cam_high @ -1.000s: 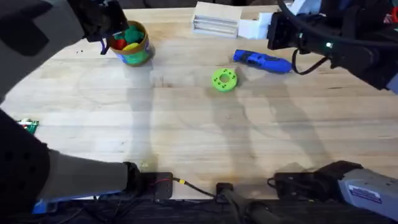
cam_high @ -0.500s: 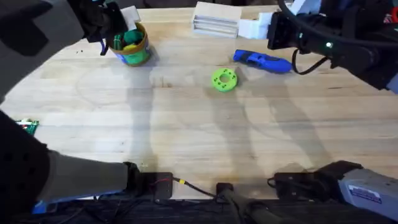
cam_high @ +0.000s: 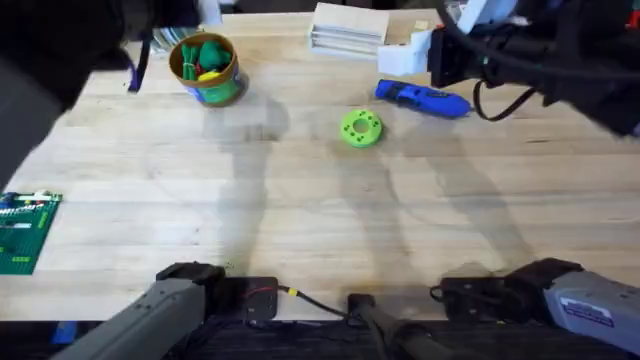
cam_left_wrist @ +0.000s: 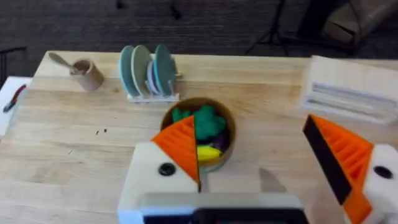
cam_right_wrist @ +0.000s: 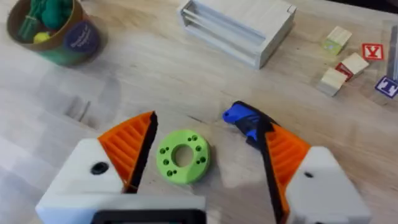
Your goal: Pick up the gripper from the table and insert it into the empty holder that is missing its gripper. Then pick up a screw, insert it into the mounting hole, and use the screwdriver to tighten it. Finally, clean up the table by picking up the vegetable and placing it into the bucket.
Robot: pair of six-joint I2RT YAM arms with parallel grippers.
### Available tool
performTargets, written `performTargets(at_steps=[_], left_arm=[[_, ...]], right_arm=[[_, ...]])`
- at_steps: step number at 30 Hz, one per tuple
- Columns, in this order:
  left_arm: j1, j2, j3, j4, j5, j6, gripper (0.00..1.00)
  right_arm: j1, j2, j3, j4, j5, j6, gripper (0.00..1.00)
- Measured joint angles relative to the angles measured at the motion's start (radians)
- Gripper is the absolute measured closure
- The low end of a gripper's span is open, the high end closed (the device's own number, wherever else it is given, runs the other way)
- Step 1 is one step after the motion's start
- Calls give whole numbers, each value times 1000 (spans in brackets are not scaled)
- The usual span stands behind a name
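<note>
The bucket (cam_high: 206, 67) stands in the upper left of the overhead frame on the tabletop (cam_high: 300, 200), and green leafy toy pieces sit inside it beside a yellow one, so the vegetable (cam_left_wrist: 208, 121) appears to be in already and the clean-up step looks done, or all but done. In the left wrist view the left tool (cam_left_wrist: 267, 162) is above and a little short of the bucket, its orange pads spread wide with nothing between them, which fits a release just made, though that is a judgement. The screwdriver (cam_high: 421, 97) lies on its side in the upper right of the overhead frame, just beyond the lime-green disc (cam_high: 361, 127) with its ring of holes near the frame's centre. The right tool (cam_right_wrist: 205, 155) hovers over that pair, pads spread and empty; in the right wrist view the disc shows between them and the screwdriver's blue end beside the right pad. No loose orange wedge, bare white finger block or screw can be made out on the tabletop, so whether the insertion and tightening were truly finished cannot be told from here; going by the order of the task, they would be behind us. A green building-brick plate (cam_high: 22, 228) sits at the left edge, apart from the work.
</note>
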Motion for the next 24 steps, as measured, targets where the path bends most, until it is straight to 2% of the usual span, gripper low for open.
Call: performTargets(at_steps=[7, 8, 12, 13, 14, 15, 20, 21, 24], left_arm=[[-116, -190, 0, -233, 0, 33, 14], [-141, -255, 0, -317, 0, 39, 253], [-145, -322, 0, -383, 0, 41, 881], [-145, -335, 0, -396, 0, 47, 968], [-145, -347, 0, -407, 0, 49, 980], [-145, -358, 0, -416, 0, 52, 857], [-145, -395, 0, -462, 0, 51, 80], [-145, -397, 0, -468, 0, 51, 29], [-145, -395, 0, -473, 0, 52, 9]], right_arm=[[0, -70, 101, -157, -67, -17, 10], [0, -107, 107, -179, -93, -16, 10], [0, -123, 107, -184, -107, -16, 10], [0, -124, 107, -184, -110, -16, 10], [0, -124, 107, -185, -111, -16, 9], [0, -125, 107, -185, -113, -16, 9], [0, -125, 107, -185, -115, -16, 10], [0, -125, 107, -185, -117, -16, 11], [0, -125, 107, -184, -121, -16, 10]])
